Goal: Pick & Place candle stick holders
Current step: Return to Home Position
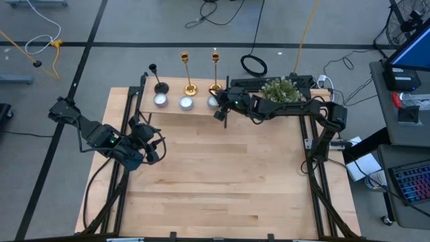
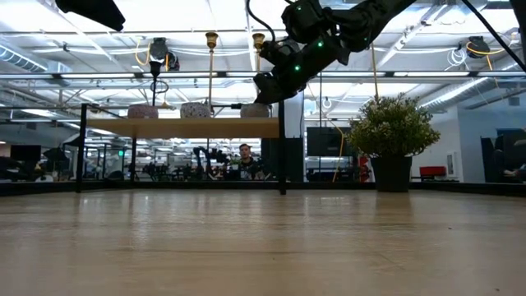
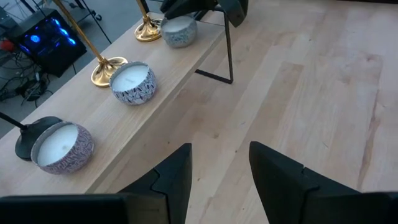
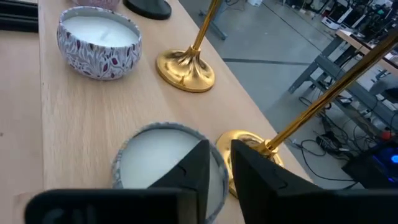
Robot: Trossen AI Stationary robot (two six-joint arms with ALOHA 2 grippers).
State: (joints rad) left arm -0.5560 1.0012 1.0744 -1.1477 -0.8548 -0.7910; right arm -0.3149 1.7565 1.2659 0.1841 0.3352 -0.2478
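Observation:
Three candlesticks stand on their round bases along the far edge of a raised wooden shelf (image 1: 175,109) at the table's far side: a black one (image 1: 158,82) on the left and two gold ones (image 1: 188,77) (image 1: 215,74). My right gripper (image 1: 220,111) hovers over the shelf's right end, above a candle tin (image 4: 158,163) and beside the right gold candlestick's base (image 4: 249,146). Its fingers (image 4: 219,155) stand a narrow gap apart and hold nothing. My left gripper (image 1: 160,144) waits open and empty over the table's left part, in front of the shelf.
Three white candles in patterned tins (image 1: 160,100) (image 1: 186,103) (image 1: 212,101) sit on the shelf in front of the candlesticks. A bushy green plant in a dark pot (image 1: 281,91) stands at the far right, under my right arm. Bare tabletop (image 1: 222,175) lies near the front.

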